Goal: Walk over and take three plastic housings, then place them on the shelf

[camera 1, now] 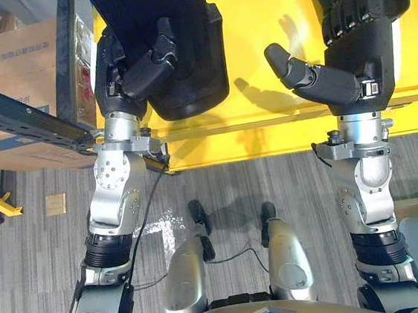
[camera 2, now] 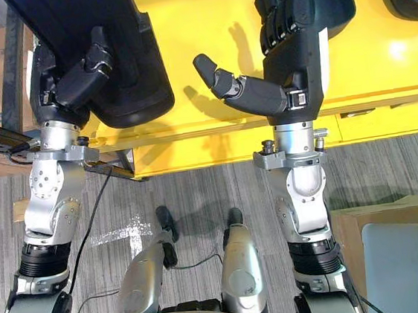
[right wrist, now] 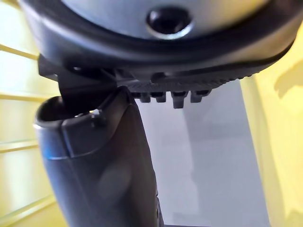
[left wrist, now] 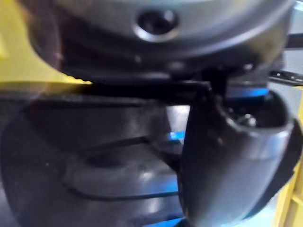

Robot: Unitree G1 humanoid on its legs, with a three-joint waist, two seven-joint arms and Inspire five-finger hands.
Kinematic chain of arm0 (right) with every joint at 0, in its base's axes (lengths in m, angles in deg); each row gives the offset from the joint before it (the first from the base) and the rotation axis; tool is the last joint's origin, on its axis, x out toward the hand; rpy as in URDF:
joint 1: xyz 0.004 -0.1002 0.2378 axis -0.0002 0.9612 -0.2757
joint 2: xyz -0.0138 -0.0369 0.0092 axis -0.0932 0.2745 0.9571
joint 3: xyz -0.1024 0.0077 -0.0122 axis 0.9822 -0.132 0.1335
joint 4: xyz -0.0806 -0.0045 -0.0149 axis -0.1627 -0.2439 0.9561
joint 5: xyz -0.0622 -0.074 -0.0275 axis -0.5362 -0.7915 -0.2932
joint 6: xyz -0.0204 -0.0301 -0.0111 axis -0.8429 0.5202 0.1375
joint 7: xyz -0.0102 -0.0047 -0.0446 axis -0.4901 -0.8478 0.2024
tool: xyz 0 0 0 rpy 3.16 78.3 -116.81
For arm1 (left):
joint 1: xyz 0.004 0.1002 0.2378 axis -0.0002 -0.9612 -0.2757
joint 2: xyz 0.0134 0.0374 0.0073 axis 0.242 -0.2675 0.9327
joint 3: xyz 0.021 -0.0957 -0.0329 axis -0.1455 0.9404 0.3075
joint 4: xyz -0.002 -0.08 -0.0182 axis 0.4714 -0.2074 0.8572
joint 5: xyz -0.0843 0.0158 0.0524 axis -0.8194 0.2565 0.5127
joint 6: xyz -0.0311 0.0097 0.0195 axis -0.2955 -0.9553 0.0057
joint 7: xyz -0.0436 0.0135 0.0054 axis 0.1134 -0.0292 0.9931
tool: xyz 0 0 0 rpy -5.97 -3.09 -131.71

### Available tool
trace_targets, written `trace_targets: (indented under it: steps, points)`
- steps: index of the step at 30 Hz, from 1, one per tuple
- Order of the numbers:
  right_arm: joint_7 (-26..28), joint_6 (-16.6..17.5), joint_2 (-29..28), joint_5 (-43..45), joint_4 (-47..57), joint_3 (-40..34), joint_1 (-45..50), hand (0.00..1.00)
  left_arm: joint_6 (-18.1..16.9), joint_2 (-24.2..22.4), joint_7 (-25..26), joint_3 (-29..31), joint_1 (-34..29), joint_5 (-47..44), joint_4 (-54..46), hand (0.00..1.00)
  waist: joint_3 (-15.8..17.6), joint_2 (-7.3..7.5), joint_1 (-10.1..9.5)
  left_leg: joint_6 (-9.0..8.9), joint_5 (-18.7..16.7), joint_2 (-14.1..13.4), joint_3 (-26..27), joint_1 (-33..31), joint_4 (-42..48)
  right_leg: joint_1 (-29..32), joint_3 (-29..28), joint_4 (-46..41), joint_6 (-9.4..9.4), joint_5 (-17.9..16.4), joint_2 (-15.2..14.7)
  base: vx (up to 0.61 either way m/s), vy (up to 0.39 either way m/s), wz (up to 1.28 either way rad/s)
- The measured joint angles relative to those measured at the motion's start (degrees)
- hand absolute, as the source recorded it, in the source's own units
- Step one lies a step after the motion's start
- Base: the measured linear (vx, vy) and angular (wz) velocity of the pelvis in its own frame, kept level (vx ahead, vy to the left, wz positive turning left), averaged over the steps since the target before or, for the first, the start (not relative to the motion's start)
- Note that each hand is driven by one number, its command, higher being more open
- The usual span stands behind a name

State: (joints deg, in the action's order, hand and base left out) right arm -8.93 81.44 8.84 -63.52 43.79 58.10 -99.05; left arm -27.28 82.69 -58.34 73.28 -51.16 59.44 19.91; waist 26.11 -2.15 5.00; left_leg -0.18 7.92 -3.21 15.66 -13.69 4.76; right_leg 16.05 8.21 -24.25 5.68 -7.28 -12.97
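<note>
Eye views: left hand [camera 1: 143, 65] clamps black plastic housing [camera 1: 194, 68] over yellow surface's [camera 1: 257, 47] near edge; right hand [camera 1: 363, 58] over same surface, open. Left wrist view: thumb pinning housing. Likely placing; next: set down flat, release.

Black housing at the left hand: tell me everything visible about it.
The black housing is a broad shell of dark, faintly glossy plastic with rounded corners and a raised rim along one side; the left wrist view shows curved moulded ridges. It is flat over the yellow surface, near end close to the front edge, far end cut off by the view. The left hand grips its left side, thumb curled on top. Whether it rests or is lifted cannot be told.
</note>
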Motion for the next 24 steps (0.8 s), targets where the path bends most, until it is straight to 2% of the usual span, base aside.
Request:
trace_targets:
  steps: [5,10,19,24]
  points:
    - [0.4,-0.6,1.6,0.1,0.0,-0.1,0.0,1.0,2.3,2.0,-0.1,0.0,5.0,0.0,4.6,0.0,0.0,0.07,0.26,-0.3,0.7,-0.1,1.4,1.9,-2.3,-0.2,-0.9,0.3,0.1,0.1,0.2,0.0,-0.02,-0.12]
    - [2.7,-1.2,3.1,0.3,0.0,-0.1,-0.1,1.0,3.2,4.6,0.1,0.2,10.3,0.1,11.2,0.0,0.0,0.07,1.41,-0.3,2.3,0.0,3.1,4.6,-6.4,-0.6,-2.4,1.5,0.67,0.6,0.7,0.03,-0.025,-0.16]
    - [3.7,-1.2,3.1,1.6,0.2,0.1,-0.1,1.0,3.2,5.2,1.3,0.3,15.9,-3.1,21.9,0.0,0.0,0.12,2.37,0.01,3.0,0.1,4.1,6.0,-8.1,-1.3,-3.2,2.6,1.09,1.2,1.0,0.05,-0.025,-0.06]
    - [3.5,-1.2,3.1,2.6,0.2,1.3,-0.5,1.0,3.7,5.1,4.5,-0.1,19.9,-4.3,28.4,0.0,0.0,0.15,3.21,0.01,3.0,0.1,4.2,5.2,-8.0,-0.9,-3.3,3.4,1.34,1.6,1.1,0.01,-0.008,0.0]
